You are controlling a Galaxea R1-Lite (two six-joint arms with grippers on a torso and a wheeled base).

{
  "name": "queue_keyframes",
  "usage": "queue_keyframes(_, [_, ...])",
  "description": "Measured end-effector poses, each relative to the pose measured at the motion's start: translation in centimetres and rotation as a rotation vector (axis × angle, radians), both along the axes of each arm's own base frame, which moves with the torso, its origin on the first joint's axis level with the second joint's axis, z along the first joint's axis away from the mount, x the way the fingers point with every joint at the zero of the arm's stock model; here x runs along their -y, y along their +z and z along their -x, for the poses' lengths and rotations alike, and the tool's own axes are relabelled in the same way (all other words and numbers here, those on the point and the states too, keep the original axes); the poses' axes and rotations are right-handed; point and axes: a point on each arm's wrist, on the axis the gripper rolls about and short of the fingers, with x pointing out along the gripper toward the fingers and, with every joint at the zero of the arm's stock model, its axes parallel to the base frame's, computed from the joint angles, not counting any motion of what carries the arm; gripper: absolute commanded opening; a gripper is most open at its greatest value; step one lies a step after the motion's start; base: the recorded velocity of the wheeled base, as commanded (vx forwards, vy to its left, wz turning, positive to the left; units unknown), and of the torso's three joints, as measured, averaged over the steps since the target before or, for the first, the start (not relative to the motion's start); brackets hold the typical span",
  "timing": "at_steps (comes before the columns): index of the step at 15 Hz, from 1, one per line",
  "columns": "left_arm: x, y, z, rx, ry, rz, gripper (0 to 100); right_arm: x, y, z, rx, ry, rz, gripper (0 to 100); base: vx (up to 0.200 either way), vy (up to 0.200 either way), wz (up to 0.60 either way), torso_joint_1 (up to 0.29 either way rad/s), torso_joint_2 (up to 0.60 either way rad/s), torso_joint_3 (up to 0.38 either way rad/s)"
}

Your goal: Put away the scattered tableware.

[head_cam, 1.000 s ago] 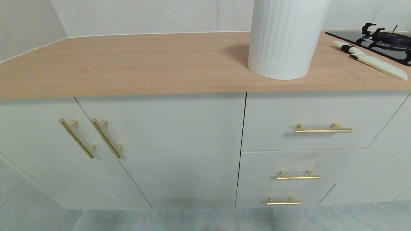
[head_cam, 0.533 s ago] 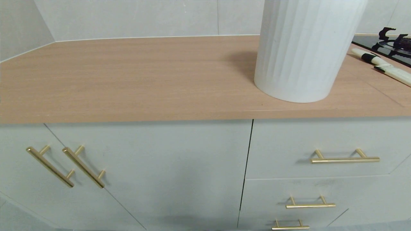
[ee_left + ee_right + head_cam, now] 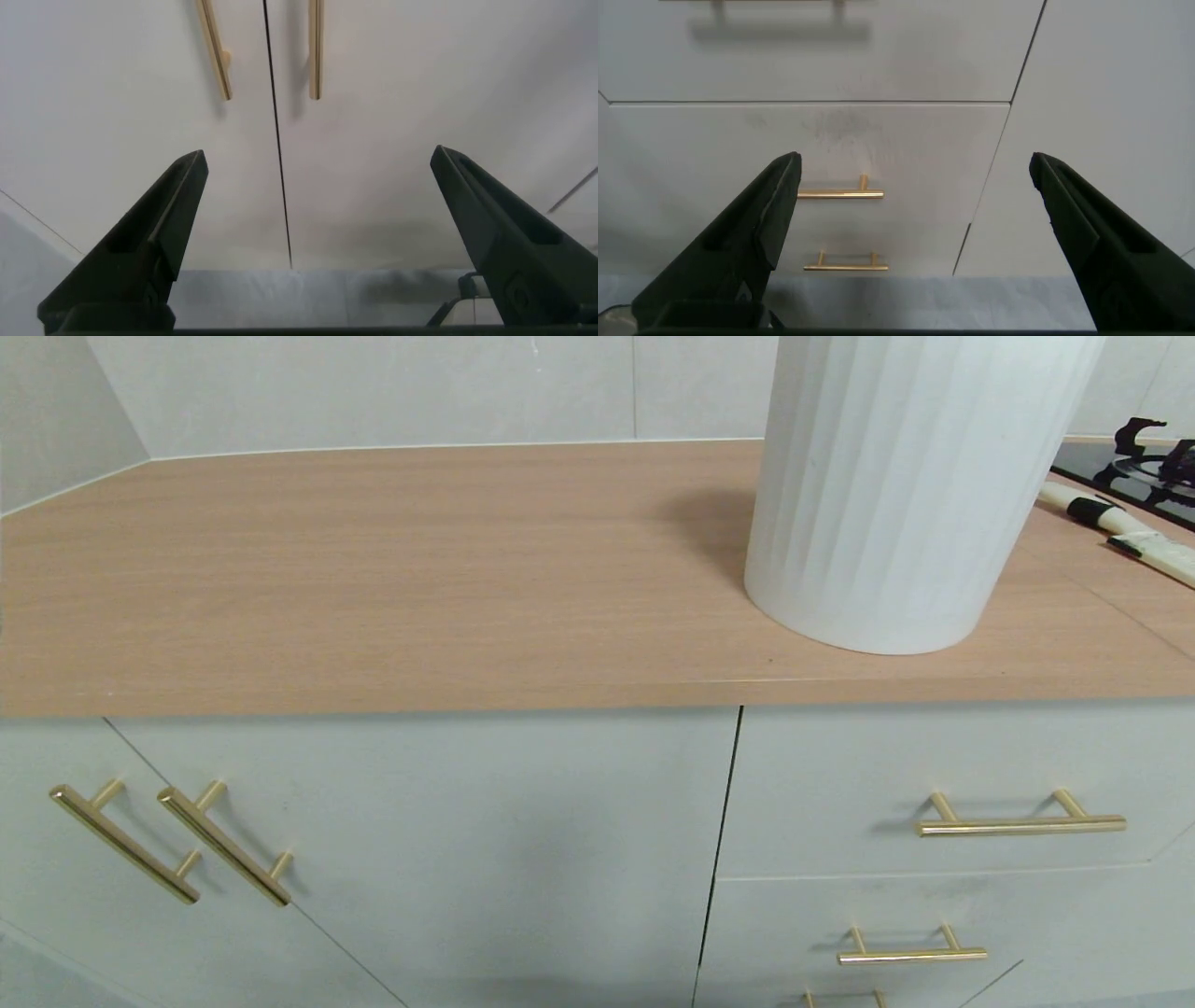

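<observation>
Knife [image 3: 1106,520] on countertop [image 3: 373,579] near white container [image 3: 896,495], head view; left gripper [image 3: 318,157], right gripper [image 3: 913,160] both splayed before cabinet fronts [image 3: 402,131].

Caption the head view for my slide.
White ribbed container on a wooden countertop, a cream knife beside the hob, closed drawers with brass handles below.

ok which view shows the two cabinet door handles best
The head view: both door handles show whole. The left wrist view catches part of each, cut off at the edge. The right wrist view faces drawer handles instead.
</observation>
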Motion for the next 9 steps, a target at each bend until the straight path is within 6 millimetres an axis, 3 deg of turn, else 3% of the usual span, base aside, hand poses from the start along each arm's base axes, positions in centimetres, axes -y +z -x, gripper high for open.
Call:
queue_keyframes(1, [0.0, 0.0, 0.0, 0.0, 0.0, 0.0, 100, 0.0, 0.0, 0.0, 0.0, 0.0, 0.0, 100, 0.0, 0.0, 0.0, 0.0, 0.0, 0.0])
queue_keyframes(8, [0.0, -0.01, 0.0, 0.0, 0.0, -0.001, 100, 0.0, 0.0, 0.0, 0.0, 0.0, 0.0, 100, 0.0, -0.2, 0.0, 0.002, 0.0, 0.003])
queue_keyframes(9, [0.0, -0.01, 0.0, 0.0, 0.0, 0.0, 100, 0.0, 0.0, 0.0, 0.0, 0.0, 0.0, 100, 0.0, 0.0, 0.0, 0.0, 0.0, 0.0])
